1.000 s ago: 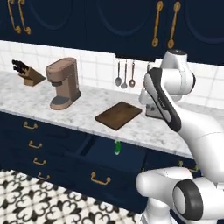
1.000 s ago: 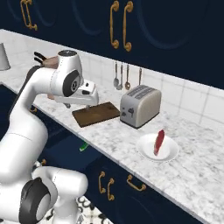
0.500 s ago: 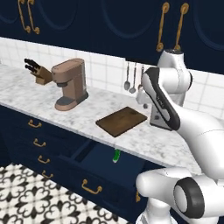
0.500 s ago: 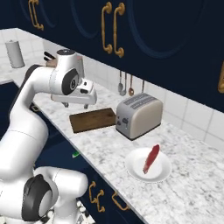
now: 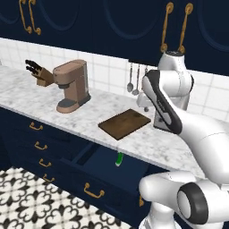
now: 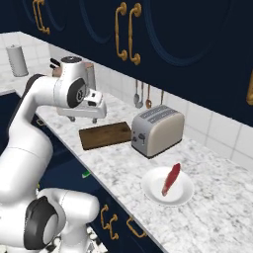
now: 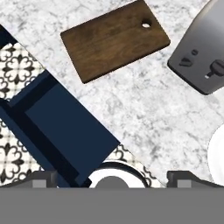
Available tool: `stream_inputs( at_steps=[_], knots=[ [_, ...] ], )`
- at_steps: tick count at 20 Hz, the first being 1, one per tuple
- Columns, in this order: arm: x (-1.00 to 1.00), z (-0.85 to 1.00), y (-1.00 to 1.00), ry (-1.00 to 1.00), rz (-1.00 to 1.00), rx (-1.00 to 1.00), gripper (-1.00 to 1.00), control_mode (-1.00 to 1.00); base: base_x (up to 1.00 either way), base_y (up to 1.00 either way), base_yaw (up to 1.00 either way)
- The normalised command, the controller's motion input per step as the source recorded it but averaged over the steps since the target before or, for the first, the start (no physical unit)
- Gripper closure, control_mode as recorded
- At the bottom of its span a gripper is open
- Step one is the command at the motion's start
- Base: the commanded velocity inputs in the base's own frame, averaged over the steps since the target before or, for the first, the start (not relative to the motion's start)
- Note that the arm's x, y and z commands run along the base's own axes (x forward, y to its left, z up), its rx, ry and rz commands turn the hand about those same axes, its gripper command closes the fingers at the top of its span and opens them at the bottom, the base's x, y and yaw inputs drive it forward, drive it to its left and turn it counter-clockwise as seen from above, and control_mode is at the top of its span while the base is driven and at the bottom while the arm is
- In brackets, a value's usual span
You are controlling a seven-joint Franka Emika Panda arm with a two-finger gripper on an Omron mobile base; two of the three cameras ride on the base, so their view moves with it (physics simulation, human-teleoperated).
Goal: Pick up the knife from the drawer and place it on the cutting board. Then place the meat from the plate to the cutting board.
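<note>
Both base views have shifted since the earlier frames, so the base has driven; the things on the desk (image 5: 147, 143) have not stirred. The gripper (image 7: 111, 175) hangs high over the desk, jaws spread wide and holding nothing.

The knife (image 5: 119, 159) lies in the open drawer (image 5: 96, 172), its green handle against the inner wall nearest the desk, at about 6 o'clock from the cutting board (image 5: 125, 123) in the left base view. The blade cannot be made out there, probably hidden in the drawer's shadow. In the right base view only a green sliver (image 6: 86, 174) shows below the desk edge.

The knife looks light and stiff. Its handle is likely smooth, so the jaws should close across the handle's middle, away from the thin blade.

The meat (image 6: 171, 180) lies on the plate (image 6: 184, 194), at about 5 o'clock from the toaster (image 6: 157, 129) in the right base view, well apart from the board. It is likely soft and slick; a pinch across its middle, on the narrow width, seems safest. Neither thing is on the board yet.
</note>
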Motion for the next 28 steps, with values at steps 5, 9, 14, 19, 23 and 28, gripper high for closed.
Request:
stream_inputs(
  at_steps=[5, 9, 14, 19, 23, 28],
  knots=[
    [0.0, -1.0, 1.0, 0.09, -0.05, 0.01, -1.0, -1.0, 0.0, 0.0, 0.0],
    [0.0, -1.0, 1.0, 0.0, -0.26, 0.01, -1.0, -1.0, 0.0, 0.0, 0.0],
    [0.35, -0.97, 0.96, 0.1, -0.38, 0.06, -1.0, -1.0, 0.0, 0.0, 0.0],
    [0.4, -0.95, 0.68, 0.1, -0.27, 0.0, -1.0, -1.0, 0.0, 0.0, 0.0],
    [0.4, -0.87, 0.13, 0.08, -0.09, 0.02, -1.0, -1.0, 0.0, 0.0, 0.0],
    [0.2, -0.42, 0.0, 0.0, -0.05, 0.11, -1.0, -1.0, 0.0, 0.0, 0.0]
  ],
)
